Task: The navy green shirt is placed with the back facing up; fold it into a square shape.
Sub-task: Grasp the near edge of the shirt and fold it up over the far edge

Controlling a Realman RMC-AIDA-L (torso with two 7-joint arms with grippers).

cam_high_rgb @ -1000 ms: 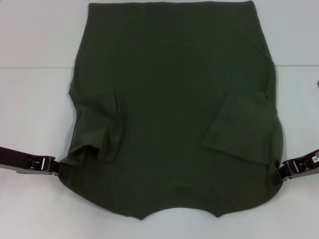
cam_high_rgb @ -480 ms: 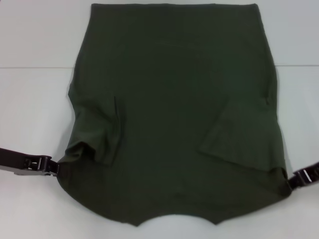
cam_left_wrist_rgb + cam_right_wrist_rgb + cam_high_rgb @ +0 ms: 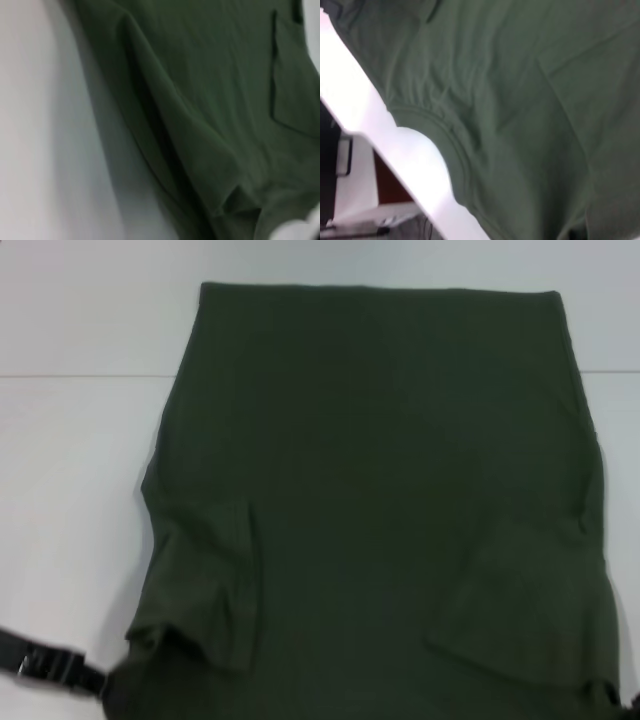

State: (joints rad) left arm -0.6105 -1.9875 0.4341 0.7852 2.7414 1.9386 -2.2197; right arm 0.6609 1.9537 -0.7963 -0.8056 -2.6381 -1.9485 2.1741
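So the navy green shirt (image 3: pixel 380 500) is lying on the white table (image 3: pixel 70 490) and taking up most of it, plain side up, no lettering showing. Both sleeves are folded in over the body: one flap is sitting on the shirt's left side (image 3: pixel 215 590), the other on its right side (image 3: pixel 520 610). The far edge of the shirt is running straight across, and the cloth nearest the robot is spilling out of the head view.

The left gripper (image 3: pixel 95 680) is sitting right at the shirt's near left corner, where the cloth is bunching up, and it's pinching the fabric. The right gripper (image 3: pixel 625 702) is barely peeking in at the near right corner, tucked against the cloth, and I can't tell how its fingers stand.

The left wrist view is showing a long raised fold (image 3: pixel 165 130) running along the shirt's edge beside bare table. The right wrist view is showing the curved collar seam (image 3: pixel 447 140) with the table edge just beside it.
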